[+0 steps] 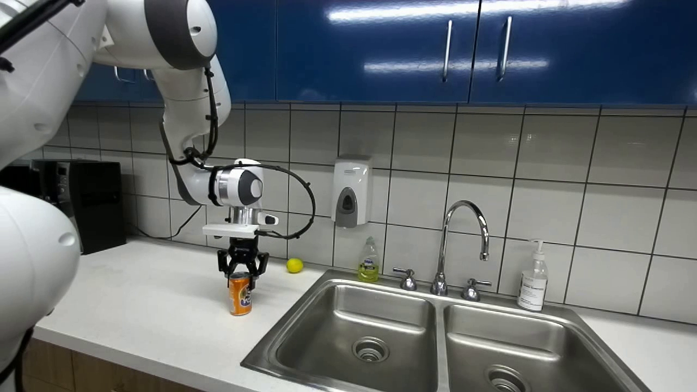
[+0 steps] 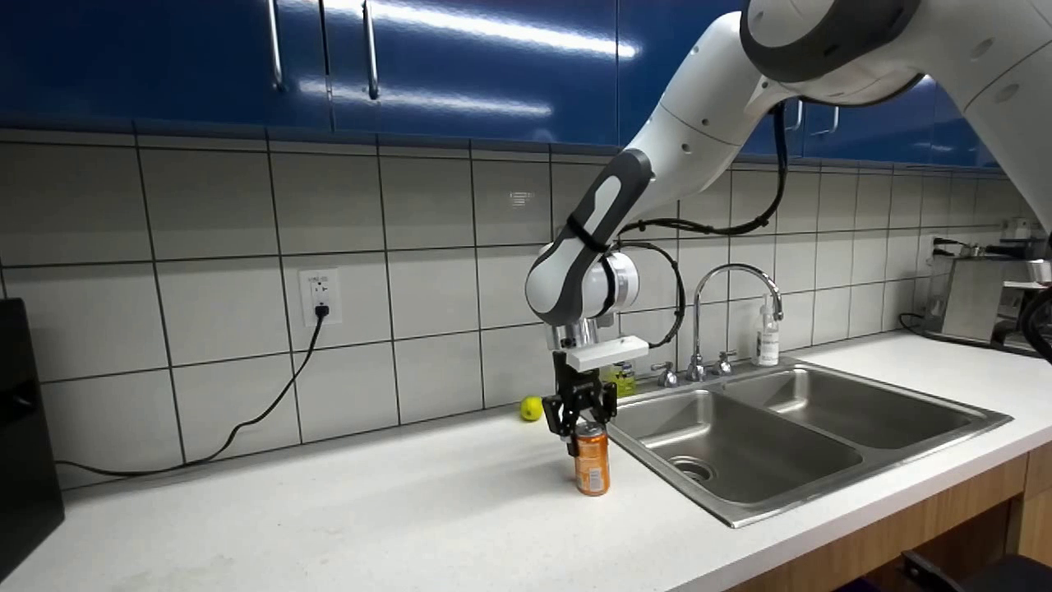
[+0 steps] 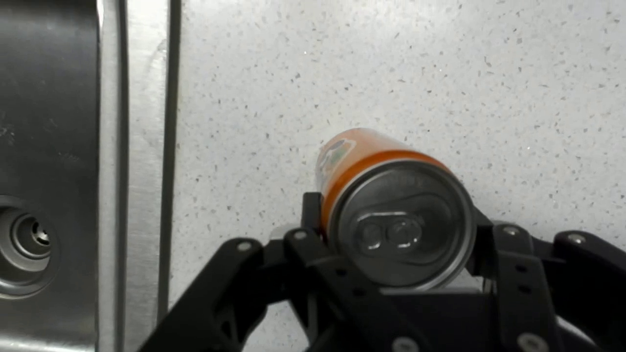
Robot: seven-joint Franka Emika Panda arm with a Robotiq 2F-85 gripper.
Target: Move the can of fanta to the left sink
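Note:
The can of fanta (image 1: 239, 300) stands upright at the white counter, left of the sink, and also shows in an exterior view (image 2: 592, 470). Its base touches the counter. In the wrist view its silvery top (image 3: 401, 225) sits between my fingers, with a finger against each side. My gripper (image 1: 241, 280) points down and is shut on the can's upper part; it also shows in the wrist view (image 3: 396, 217). The left sink (image 1: 326, 332) is the basin nearer the can, with a round drain; its edge shows in the wrist view (image 3: 49, 122).
The sink's raised rim (image 3: 144, 146) runs between can and basin. A yellow-green fruit (image 1: 294, 265) lies behind the gripper by the wall. A dish soap bottle (image 1: 368, 262), a faucet (image 1: 444, 245) and a pump bottle (image 1: 533, 286) stand along the sink's back. The right basin (image 1: 512, 332) is beyond.

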